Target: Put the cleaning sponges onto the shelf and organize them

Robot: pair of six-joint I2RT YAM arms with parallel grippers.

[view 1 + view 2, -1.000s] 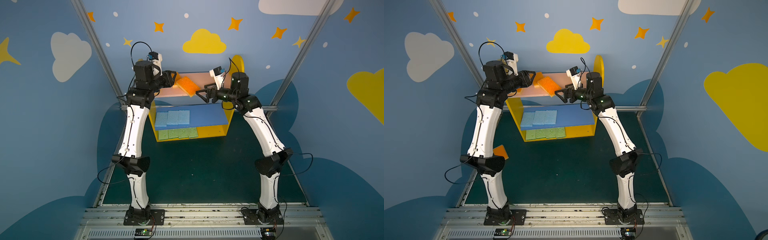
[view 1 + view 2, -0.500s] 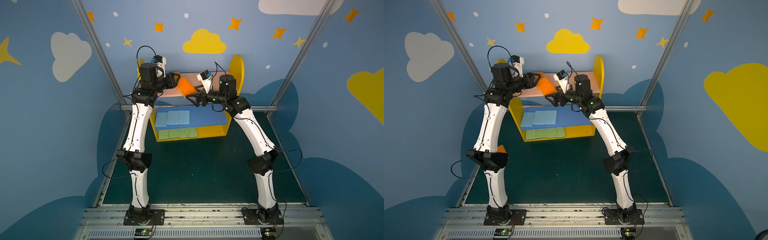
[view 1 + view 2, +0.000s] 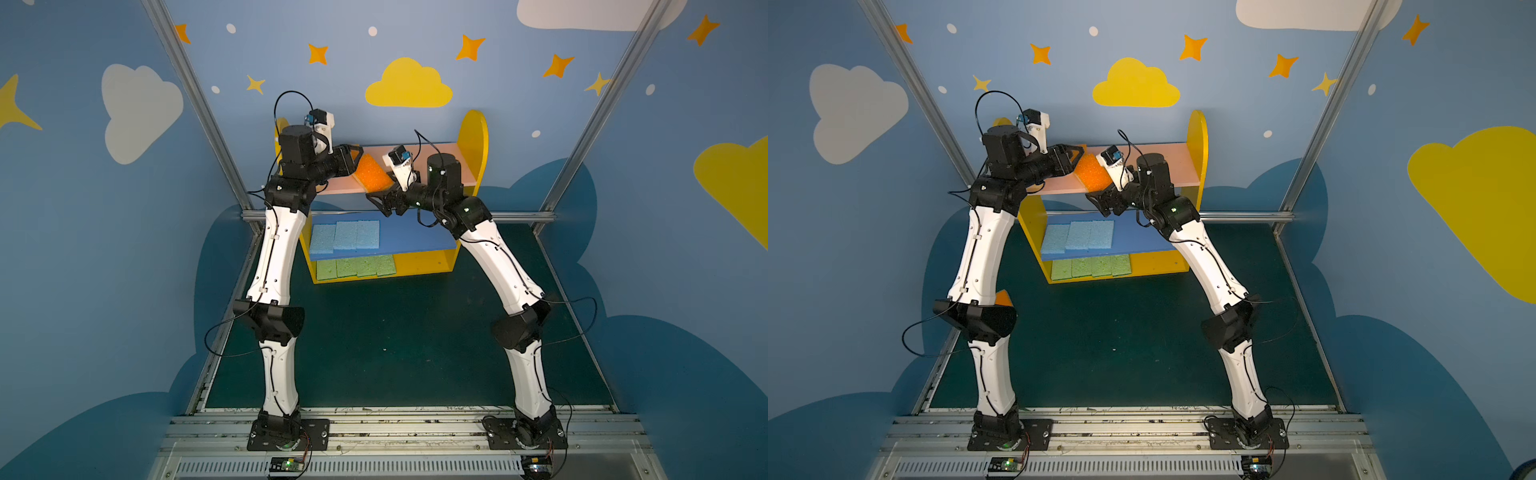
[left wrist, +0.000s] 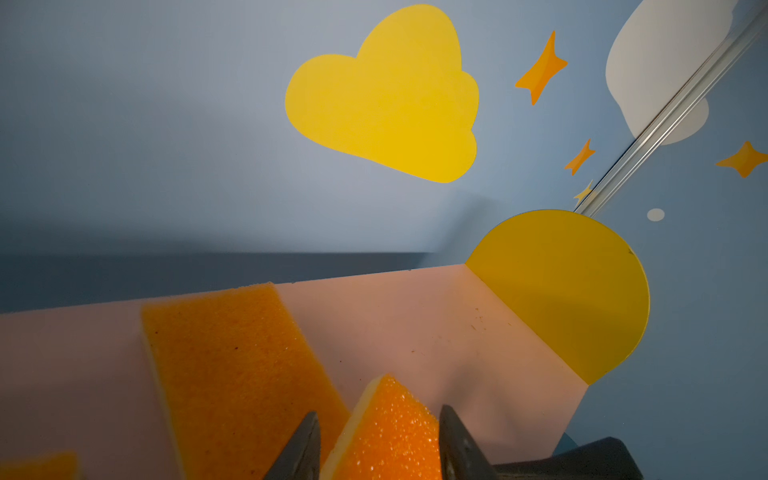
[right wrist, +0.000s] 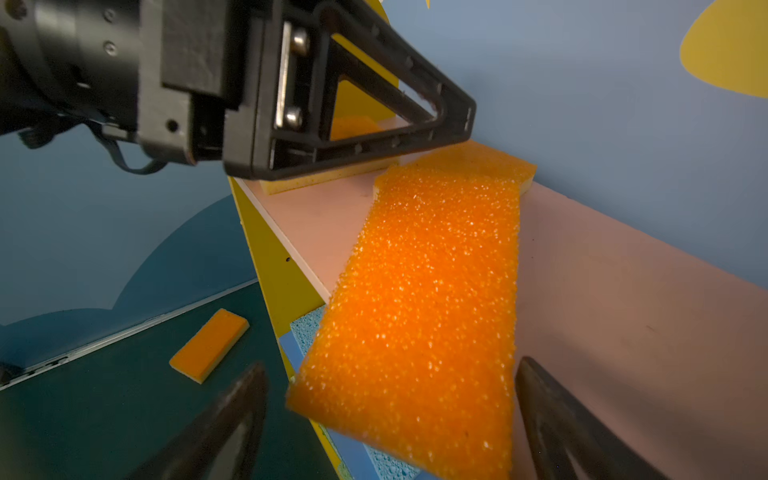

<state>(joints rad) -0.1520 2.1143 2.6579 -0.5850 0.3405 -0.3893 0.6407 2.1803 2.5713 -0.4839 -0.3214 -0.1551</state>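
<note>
Sponge [image 3: 372,178], orange, hangs upper centre in both top views, tilted over the front edge of the pink board [image 5: 623,324], one end pinched in our left hand [image 4: 376,419]. Our right hand [image 5: 390,365] gapes wide astride the free end; we should close squarely, then lay it flat beside its neighbour [image 4: 232,365].

No legible text, labels, brands or numbers in any view. A small circuit board [image 3: 286,464] sits on the front rail just below the left arm's base; any print on it is too small to read.
</note>
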